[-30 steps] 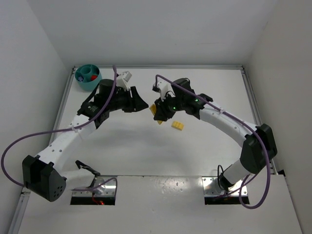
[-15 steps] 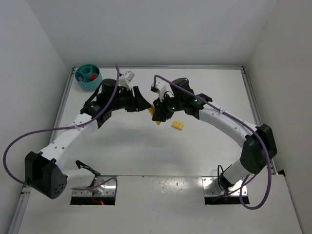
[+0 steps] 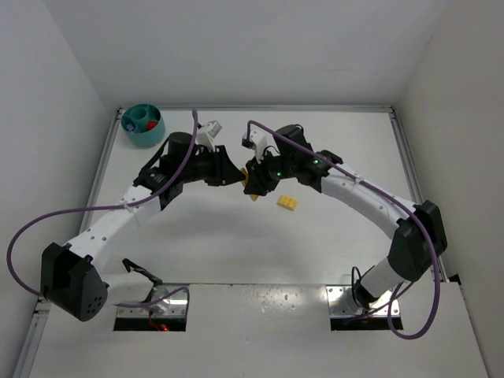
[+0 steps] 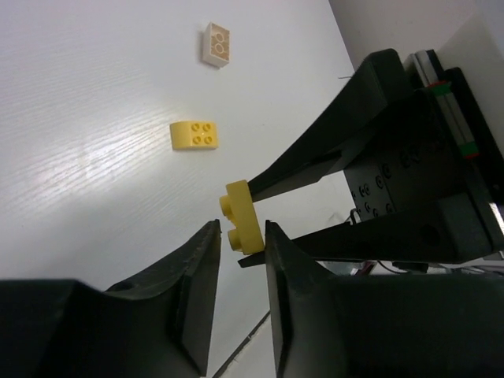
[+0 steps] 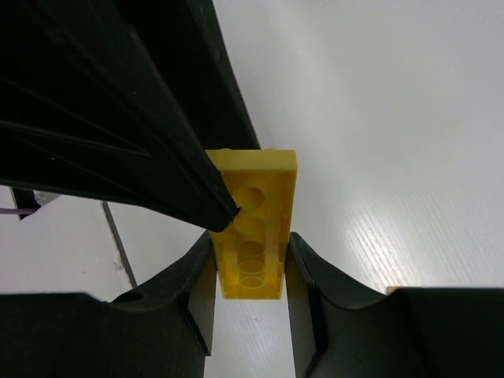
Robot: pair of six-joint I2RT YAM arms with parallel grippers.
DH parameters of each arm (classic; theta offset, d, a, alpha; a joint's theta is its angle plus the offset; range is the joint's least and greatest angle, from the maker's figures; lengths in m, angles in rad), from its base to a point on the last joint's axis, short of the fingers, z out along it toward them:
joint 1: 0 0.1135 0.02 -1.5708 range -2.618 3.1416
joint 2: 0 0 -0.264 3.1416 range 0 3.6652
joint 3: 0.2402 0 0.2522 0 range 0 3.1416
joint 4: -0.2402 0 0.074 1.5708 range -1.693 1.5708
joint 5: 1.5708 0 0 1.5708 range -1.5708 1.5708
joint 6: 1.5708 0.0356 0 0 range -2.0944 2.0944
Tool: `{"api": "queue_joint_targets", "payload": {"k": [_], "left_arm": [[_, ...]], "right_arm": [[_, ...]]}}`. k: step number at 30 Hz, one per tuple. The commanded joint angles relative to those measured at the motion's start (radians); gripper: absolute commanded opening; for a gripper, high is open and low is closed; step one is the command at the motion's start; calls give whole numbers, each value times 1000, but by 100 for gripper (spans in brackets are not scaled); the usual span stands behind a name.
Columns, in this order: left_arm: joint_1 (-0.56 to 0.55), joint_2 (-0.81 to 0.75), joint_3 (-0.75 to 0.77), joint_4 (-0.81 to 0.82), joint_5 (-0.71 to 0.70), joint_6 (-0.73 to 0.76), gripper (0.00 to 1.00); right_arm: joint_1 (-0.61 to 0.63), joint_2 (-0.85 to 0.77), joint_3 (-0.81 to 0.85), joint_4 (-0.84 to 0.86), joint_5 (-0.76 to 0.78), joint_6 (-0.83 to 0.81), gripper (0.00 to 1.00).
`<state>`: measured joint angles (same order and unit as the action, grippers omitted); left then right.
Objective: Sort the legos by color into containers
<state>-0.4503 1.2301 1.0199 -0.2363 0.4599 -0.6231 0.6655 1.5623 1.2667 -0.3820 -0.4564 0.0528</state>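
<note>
White table (image 3: 236,244), plain white walls (image 3: 260,47), even light

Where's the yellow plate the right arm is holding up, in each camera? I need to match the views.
Top external: held yellow plate at centre, where the two arms' tips meet.
Left wrist: lower centre, between this camera's own jaws.
Right wrist: centre, round holes facing the lens.
Shared landmark: the right gripper clamping it. The loose yellow brick shows only in the first two.
</note>
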Motion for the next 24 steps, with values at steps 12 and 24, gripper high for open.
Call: {"api": "queue_joint_targets", "payload": {"k": [12, 24], "left_arm": [[-1, -6, 91, -32, -131, 129, 0], [298, 15, 270, -43, -539, 361, 0]], "right_arm": [[17, -36, 34, 0, 1, -25, 34], [-15, -131, -12, -29, 136, -59, 64]]}}
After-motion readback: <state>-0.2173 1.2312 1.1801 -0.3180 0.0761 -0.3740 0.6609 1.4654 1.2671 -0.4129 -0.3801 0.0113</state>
